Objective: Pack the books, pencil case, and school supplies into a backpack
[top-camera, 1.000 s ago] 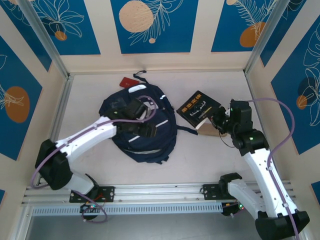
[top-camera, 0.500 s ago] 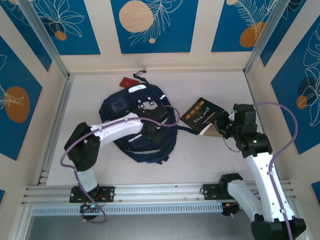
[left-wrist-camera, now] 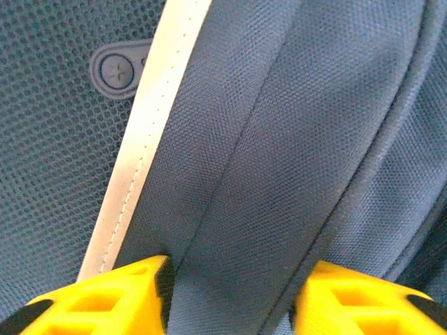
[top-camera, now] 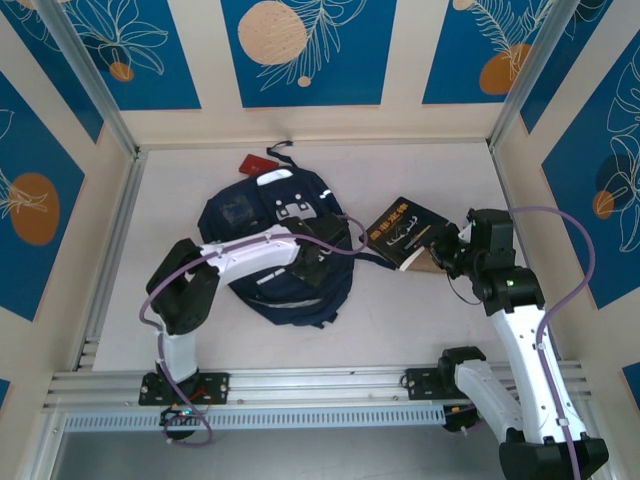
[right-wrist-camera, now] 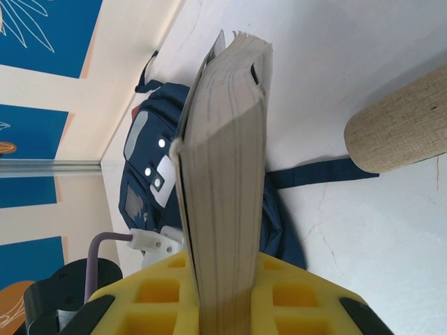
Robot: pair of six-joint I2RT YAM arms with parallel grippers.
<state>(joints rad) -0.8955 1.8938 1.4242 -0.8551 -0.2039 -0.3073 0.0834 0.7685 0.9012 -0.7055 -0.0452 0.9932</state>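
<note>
1. At the near edge of the table (top-camera: 420, 330), two white arms are bolted to a metal rail (top-camera: 320, 385).
2. The left arm bends up, then reaches to the right over the backpack (top-camera: 290, 300).
3. The left claw (top-camera: 325, 255) sits on the right side of the backpack. Up close, its two yellow fingers (left-wrist-camera: 105, 300) stand on each side of a raised band (left-wrist-camera: 279, 174) of blue cloth. The band fills the gap between them. I cannot tell if the claw squeezes the cloth or just sits around it.
4. Beside the band runs a white stripe (left-wrist-camera: 140, 160). Next to the stripe is blue netting (left-wrist-camera: 49, 174) with a grey button (left-wrist-camera: 115, 70).
5. The backpack is big and dark blue. It lies flat in the middle of the table, a bit to the left. It has white-grey patches near its far end.
6. The right claw (top-camera: 445, 250) is closed tight on the book (top-camera: 400, 230). The book is black with yellow letters. It is tipped up, just to the right of the backpack, and its pages face the claw.
7. A tan roll (right-wrist-camera: 398, 129) lies on the table close by the book. A dark blue strap (right-wrist-camera: 321, 171) runs from the backpack to the roll.
8. A small red thing (top-camera: 258, 165) lies just behind the far end of the backpack.
9. Farthest away stand cream walls (top-camera: 400, 60) with blue panels and leaf drawings.
</note>
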